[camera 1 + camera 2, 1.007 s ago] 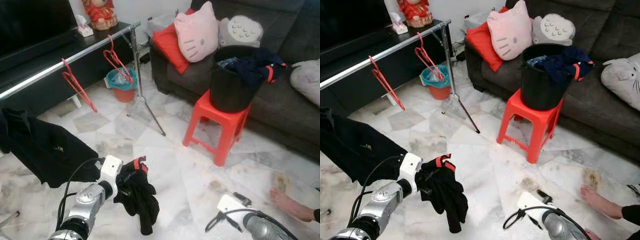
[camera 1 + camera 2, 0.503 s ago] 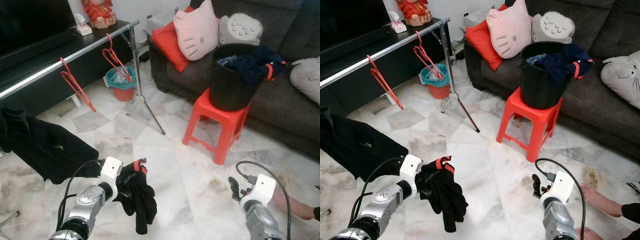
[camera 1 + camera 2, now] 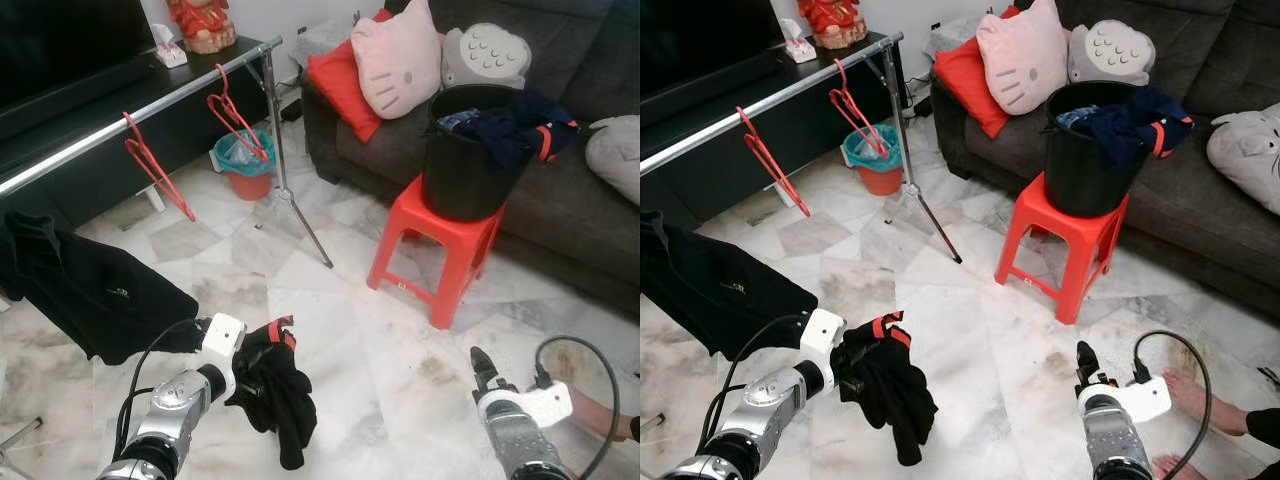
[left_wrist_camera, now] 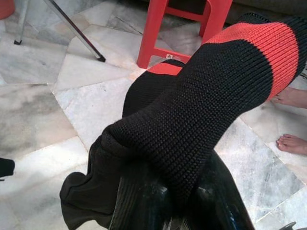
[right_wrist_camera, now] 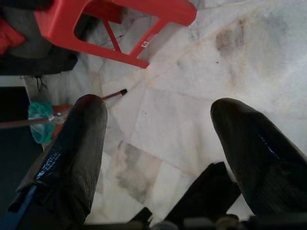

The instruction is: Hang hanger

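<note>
Left gripper (image 3: 252, 362): lower left of the left eye view, fingers clamped on a black knitted garment (image 3: 280, 395) with red bands; the cloth hangs in a bunch below the wrist, above the marble floor (image 3: 340, 330). In the left wrist view the knit (image 4: 201, 110) is pinched between the fingers.

Right gripper (image 3: 1085, 362): lower right of the right eye view, well above the floor, carrying nothing. In the right wrist view its two fingers (image 5: 76, 148) stand wide apart with bare tile between them.

Rail (image 3: 140, 115): a silver bar running from the left edge up to a tripod stand (image 3: 285, 190) at upper centre.

Hangers: two red ones on the rail, the nearer (image 3: 155, 168) at upper left, the farther (image 3: 235, 115) just beside the stand. Both bare.

Black shirt (image 3: 85, 290): middle left, apparently already hung from the rail, though its top is cut off at the frame edge.

Also present: red stool (image 3: 435, 240) bearing a black bucket (image 3: 465, 160) of clothes, right of centre; dark sofa (image 3: 560, 190) behind; a person's bare foot (image 3: 1190, 392) at lower right.

Step in hand, by judgement: garment picked, not yet on a hanger. Next move calls for closing on the rail and bringing the free gripper to a red hanger.
</note>
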{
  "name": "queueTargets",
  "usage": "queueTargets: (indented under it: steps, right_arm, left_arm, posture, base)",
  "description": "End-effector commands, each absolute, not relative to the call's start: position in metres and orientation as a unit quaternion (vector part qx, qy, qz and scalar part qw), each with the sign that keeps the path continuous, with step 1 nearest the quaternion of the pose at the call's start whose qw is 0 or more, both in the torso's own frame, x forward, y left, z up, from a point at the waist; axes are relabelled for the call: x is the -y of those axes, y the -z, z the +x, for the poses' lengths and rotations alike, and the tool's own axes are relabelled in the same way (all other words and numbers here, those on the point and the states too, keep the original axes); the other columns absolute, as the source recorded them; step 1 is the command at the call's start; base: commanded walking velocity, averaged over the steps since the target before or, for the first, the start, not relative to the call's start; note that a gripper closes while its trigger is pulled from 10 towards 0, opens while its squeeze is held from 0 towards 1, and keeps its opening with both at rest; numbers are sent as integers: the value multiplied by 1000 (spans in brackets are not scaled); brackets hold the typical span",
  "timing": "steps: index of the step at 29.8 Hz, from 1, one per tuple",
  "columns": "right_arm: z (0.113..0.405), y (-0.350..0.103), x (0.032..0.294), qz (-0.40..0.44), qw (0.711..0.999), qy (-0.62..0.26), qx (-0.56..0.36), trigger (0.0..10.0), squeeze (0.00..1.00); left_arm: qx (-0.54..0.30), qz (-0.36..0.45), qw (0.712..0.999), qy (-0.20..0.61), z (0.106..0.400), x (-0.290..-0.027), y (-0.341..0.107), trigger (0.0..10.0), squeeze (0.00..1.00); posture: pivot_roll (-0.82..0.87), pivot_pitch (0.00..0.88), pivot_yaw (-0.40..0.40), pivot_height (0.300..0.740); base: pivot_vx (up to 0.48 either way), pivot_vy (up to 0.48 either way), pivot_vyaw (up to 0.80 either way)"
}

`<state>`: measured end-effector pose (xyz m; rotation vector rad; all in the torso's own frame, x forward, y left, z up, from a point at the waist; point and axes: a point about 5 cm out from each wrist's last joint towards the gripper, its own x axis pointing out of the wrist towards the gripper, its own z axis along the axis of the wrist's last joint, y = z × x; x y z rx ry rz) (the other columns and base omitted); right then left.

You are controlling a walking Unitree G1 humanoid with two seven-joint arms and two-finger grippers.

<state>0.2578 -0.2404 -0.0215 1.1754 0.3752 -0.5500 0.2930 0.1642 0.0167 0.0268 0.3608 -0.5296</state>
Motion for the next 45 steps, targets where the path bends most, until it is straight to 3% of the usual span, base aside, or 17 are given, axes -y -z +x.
queueTargets:
  steps: [1, 3, 5, 7, 10, 14, 17, 19, 20, 21, 23, 27, 33, 35, 39, 42, 45]
  right_arm:
    - [258, 21, 242, 531, 784, 271, -170, 10000, 0]
    - [259, 18, 244, 480, 820, 259, -173, 10000, 0]
    - [263, 11, 243, 272, 917, 205, -210, 10000, 0]
    - [266, 7, 239, 149, 951, 154, -224, 10000, 0]
    - [271, 2, 227, -39, 973, 51, -223, 10000, 0]
    - [272, -1, 219, -135, 968, -24, -211, 10000, 0]
    - [271, -2, 216, -215, 954, -69, -198, 10000, 0]
    - [266, 1, 213, -379, 890, -167, -191, 10000, 0]
    - [266, 1, 213, -379, 890, -167, -191, 10000, 0]
    - [259, 9, 212, -462, 833, -229, -201, 10000, 0]
    - [250, 18, 214, -525, 770, -289, -220, 10000, 0]
    - [238, 28, 213, -585, 687, -369, -222, 10000, 0]
    - [236, 29, 210, -598, 671, -383, -214, 10000, 0]
    - [241, 27, 210, -564, 718, -342, -222, 10000, 0]
    - [266, 9, 221, -324, 906, -106, -250, 10000, 0]
    - [271, 5, 226, -156, 954, -2, -256, 10000, 0]
    - [272, 7, 231, 40, 960, 95, -260, 10000, 0]
  left_arm:
    - [-169, 24, 949, 263, 296, -165, -21, 10000, 0]
    - [-169, 24, 949, 263, 296, -165, -21, 10000, 0]
    - [-170, 25, 949, 263, 296, -165, -20, 10000, 0]
    - [-170, 25, 949, 263, 296, -165, -20, 10000, 0]
    - [-171, 25, 949, 263, 296, -165, -20, 10000, 0]
    - [-171, 25, 949, 264, 296, -165, -20, 10000, 0]
    - [-171, 25, 949, 264, 296, -165, -20, 10000, 0]
    - [-172, 25, 949, 264, 296, -165, -20, 10000, 0]
    - [-172, 25, 949, 264, 296, -165, -20, 10000, 0]
    - [-172, 25, 948, 265, 296, -165, -20, 10000, 0]
    - [-173, 25, 948, 266, 296, -165, -20, 10000, 0]
    - [-172, 25, 948, 267, 296, -164, -20, 10000, 0]
    - [-174, 25, 947, 268, 296, -164, -19, 10000, 0]
    - [-174, 26, 947, 268, 296, -164, -19, 10000, 0]
    - [-175, 26, 947, 268, 295, -164, -19, 10000, 0]
    - [-175, 26, 947, 269, 295, -164, -19, 10000, 0]
    - [-175, 25, 946, 270, 295, -163, -19, 10000, 0]
  posture:
    - [-20, 53, 71, 740]
    - [-19, 52, 70, 740]
    - [-18, 53, 69, 740]
    - [-18, 53, 69, 740]
    - [-23, 53, 69, 740]
    - [-23, 53, 68, 740]
    - [-23, 53, 68, 740]
    - [-24, 54, 70, 740]
    - [-24, 54, 70, 740]
    - [-27, 55, 70, 740]
    - [-27, 55, 71, 740]
    - [-25, 56, 73, 740]
    - [-23, 57, 73, 740]
    - [-23, 57, 73, 740]
    - [-24, 57, 74, 740]
    - [-26, 56, 74, 740]
    - [-23, 56, 74, 740]
  base:
    - [0, 0, 0]
    - [0, 0, 0]
    - [0, 0, 0]
    - [0, 0, 0]
    - [0, 0, 0]
    - [0, 0, 0]
    - [0, 0, 0]
    - [0, 0, 0]
    - [0, 0, 0]
    - [0, 0, 0]
    - [0, 0, 0]
    - [0, 0, 0]
    - [0, 0, 0]
    - [0, 0, 0]
    - [0, 0, 0]
    - [0, 0, 0]
    - [0, 0, 0]
